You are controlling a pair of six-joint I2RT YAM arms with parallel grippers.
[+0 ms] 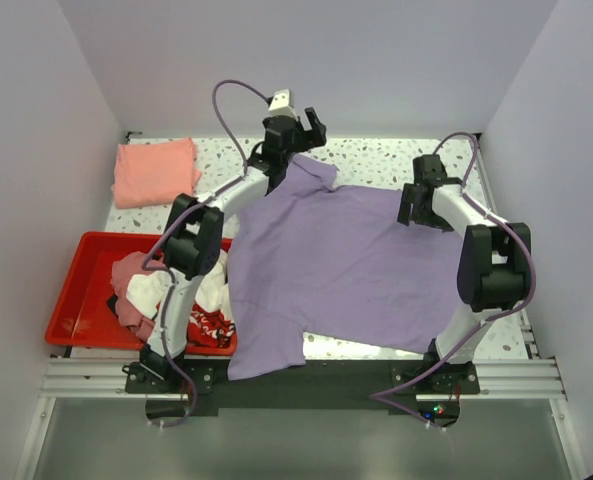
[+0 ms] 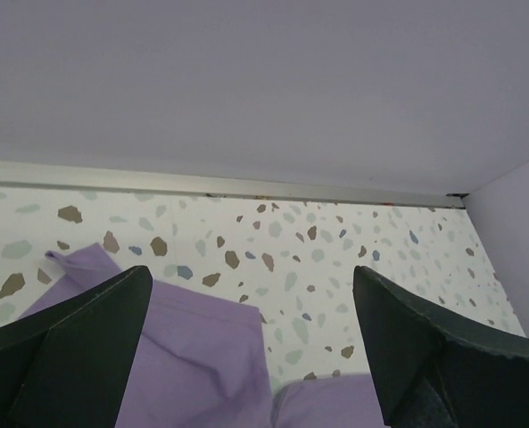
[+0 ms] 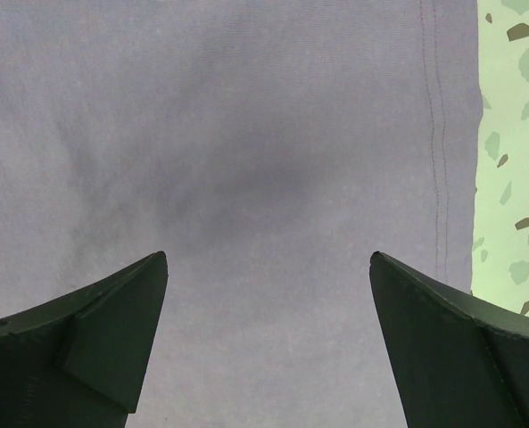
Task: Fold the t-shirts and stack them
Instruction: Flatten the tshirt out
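While left tool (image 2: pixel 251 308) and right tool (image 3: pixel 268 272) hang released over the lavender t-shirt (image 1: pixel 346 260), its near corner overhangs the bench (image 1: pixel 376 160), so a lopsided pull may drag it off.

The left arm (image 1: pixel 226 195) and right arm (image 1: pixel 456 215) overlap the plain lavender-purple cloth t-shirt (image 1: pixel 336 270), hiding its side edges; left of it, crumpled white-and-pink tees (image 1: pixel 141 285) lie partly covered.

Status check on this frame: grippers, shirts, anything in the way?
Left gripper open, at far sleeve. Right gripper open, above purple t-shirt, spread unfolded. Salmon t-shirt folded far left; other t-shirts heaped in red tray. Nothing blocking.
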